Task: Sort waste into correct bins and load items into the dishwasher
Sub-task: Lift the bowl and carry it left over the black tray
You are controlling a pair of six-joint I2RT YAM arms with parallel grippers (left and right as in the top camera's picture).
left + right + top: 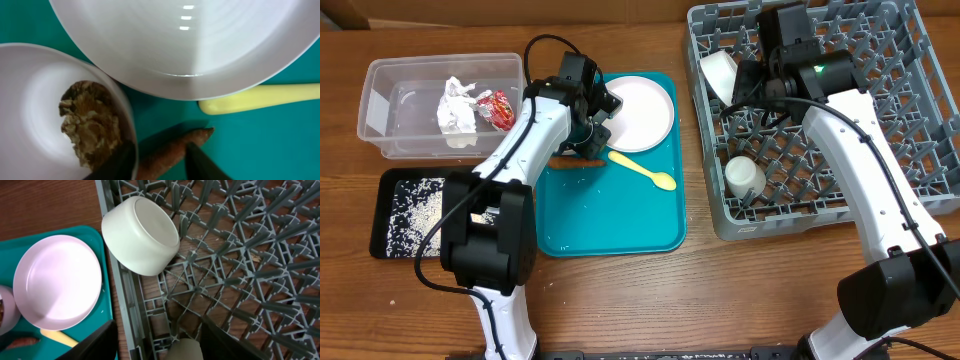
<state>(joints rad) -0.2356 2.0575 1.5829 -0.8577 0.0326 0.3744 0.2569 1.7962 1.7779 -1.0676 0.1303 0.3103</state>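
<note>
My left gripper [160, 162] is open but narrow, low over the teal tray [620, 220]. One finger is at the rim of a pale bowl [40, 115] holding a brown food lump [90, 120]. The orange-brown food stick [170, 150] shows in the gap; whether the fingers touch it, I cannot tell. The plate [190, 45] and the yellow spoon [265, 96] lie just beyond. My right gripper [160, 342] is open and empty over the left edge of the grey dish rack [920, 150]. In the rack are a tipped bowl [140, 235] and a white cup [744, 177].
The clear tub [380, 90] at the back left holds a red-and-silver wrapper [498, 108] and crumpled white paper [457, 108]. In front of it, the black tray [382, 215] carries rice grains [420, 205]. Bare wooden table lies in front of the teal tray and the rack.
</note>
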